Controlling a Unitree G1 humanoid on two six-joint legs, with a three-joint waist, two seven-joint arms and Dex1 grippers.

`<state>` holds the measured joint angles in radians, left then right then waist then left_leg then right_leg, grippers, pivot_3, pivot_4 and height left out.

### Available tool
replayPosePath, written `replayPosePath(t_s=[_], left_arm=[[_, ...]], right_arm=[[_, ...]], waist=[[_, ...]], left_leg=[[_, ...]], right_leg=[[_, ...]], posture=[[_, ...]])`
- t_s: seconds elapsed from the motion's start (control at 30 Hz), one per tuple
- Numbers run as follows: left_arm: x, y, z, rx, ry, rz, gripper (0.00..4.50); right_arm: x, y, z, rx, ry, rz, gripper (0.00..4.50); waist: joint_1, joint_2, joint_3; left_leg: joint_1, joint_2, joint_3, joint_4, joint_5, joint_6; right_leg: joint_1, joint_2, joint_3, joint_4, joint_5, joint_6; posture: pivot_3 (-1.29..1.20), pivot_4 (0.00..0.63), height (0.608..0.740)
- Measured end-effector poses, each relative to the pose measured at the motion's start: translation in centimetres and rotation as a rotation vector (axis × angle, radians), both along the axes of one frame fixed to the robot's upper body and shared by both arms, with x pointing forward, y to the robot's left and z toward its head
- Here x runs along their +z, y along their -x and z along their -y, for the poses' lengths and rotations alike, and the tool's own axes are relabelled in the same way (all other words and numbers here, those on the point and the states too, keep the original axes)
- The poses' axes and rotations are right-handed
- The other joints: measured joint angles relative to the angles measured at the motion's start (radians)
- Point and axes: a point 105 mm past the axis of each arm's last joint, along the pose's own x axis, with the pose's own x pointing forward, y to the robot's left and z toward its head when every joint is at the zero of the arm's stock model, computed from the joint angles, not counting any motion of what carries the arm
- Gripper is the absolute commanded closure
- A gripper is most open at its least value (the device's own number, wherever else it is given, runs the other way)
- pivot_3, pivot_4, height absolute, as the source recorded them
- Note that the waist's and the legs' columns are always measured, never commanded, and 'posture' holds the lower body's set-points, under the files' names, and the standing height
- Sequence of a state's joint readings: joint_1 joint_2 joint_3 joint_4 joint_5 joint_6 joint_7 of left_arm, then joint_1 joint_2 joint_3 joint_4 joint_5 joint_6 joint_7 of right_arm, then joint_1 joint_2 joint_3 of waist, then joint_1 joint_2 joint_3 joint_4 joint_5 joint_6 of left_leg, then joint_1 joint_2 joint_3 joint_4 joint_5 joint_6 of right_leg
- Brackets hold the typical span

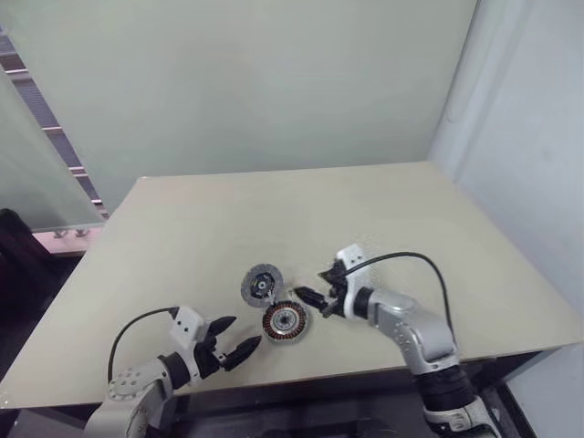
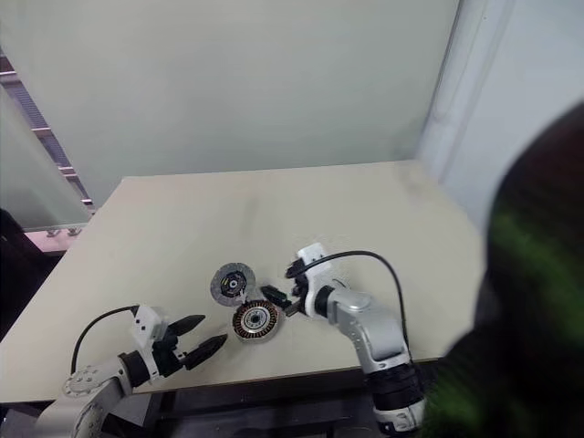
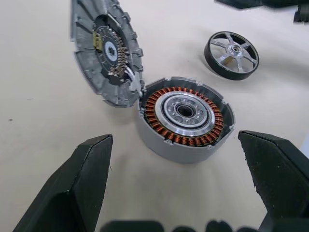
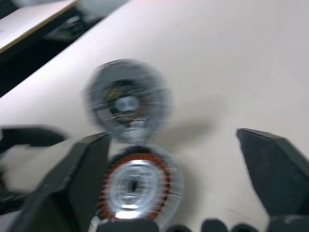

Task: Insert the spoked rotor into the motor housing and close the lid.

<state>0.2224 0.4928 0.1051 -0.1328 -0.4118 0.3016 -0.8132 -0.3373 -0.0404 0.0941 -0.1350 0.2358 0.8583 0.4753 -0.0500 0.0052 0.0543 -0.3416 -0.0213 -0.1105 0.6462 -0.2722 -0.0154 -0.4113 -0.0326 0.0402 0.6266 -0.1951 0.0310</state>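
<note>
The lid [image 3: 107, 53] stands tilted against the motor housing [image 3: 184, 117], so the windings lie free for the spoked rotor [image 3: 231, 48]. Both the left claw [image 1: 232, 345] and the right claw [image 1: 315, 295] are wide and hold nothing, near the bench's [image 1: 182, 237] front edge.

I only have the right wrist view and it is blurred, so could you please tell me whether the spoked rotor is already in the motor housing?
Observer: No. The spoked rotor lies flat on the table, apart from the motor housing.
Operator: Thank you. Is the lid closed?
Observer: No. The lid stands tilted up, its lower edge against the motor housing's rim.
Operator: And what is the left gripper doing?
Observer: The left gripper is near the motor housing with its fingers wide open, holding nothing.
</note>
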Motion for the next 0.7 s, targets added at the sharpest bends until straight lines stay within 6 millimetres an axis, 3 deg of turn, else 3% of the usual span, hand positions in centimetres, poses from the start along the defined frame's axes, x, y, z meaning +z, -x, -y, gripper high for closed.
replayPosePath(t_s=[0.27,0.37,0.47,0.7], left_arm=[[-0.2,-0.3,1.3,-0.039,0.026,0.003,0.0],[-0.2,-0.4,1.5,-0.051,0.03,0.003,0.0],[-0.2,-0.5,1.6,-0.057,0.031,0.009,0.0],[-0.3,-0.5,1.8,-0.068,0.033,0.004,0.0]], right_arm=[[-0.2,-1.5,7.8,-0.321,-0.089,-0.144,0.02],[-0.7,-1.4,9.6,-0.391,-0.124,-0.203,0.02],[-2.0,-1.3,10.8,-0.442,-0.149,-0.28,0.02],[-5.3,-0.6,10.7,-0.443,-0.161,-0.431,0.02]], waist=[[0.0,0.0,0.0],[-0.001,0.0,0.0],[-0.001,0.001,0.0],[-0.001,0.002,0.0]], left_leg=[[0.0,0.0,0.001,0.0,0.0,0.0],[0.0,0.0,0.002,0.0,0.0,0.0],[0.0,0.001,0.002,-0.001,0.0,0.0],[0.0,0.0,0.003,0.0,0.0,0.001]], right_leg=[[0.0,0.0,0.0,0.0,0.0,0.0],[0.0,0.0,0.0,0.0,0.0,0.0],[0.0,0.0,0.001,0.0,0.0,0.0],[0.0,0.0,0.002,0.0,0.0,0.0]], posture=[[0.0,0.0,0.74],[0.0,0.0,0.74],[0.0,0.0,0.74],[0.0,0.0,0.74]])
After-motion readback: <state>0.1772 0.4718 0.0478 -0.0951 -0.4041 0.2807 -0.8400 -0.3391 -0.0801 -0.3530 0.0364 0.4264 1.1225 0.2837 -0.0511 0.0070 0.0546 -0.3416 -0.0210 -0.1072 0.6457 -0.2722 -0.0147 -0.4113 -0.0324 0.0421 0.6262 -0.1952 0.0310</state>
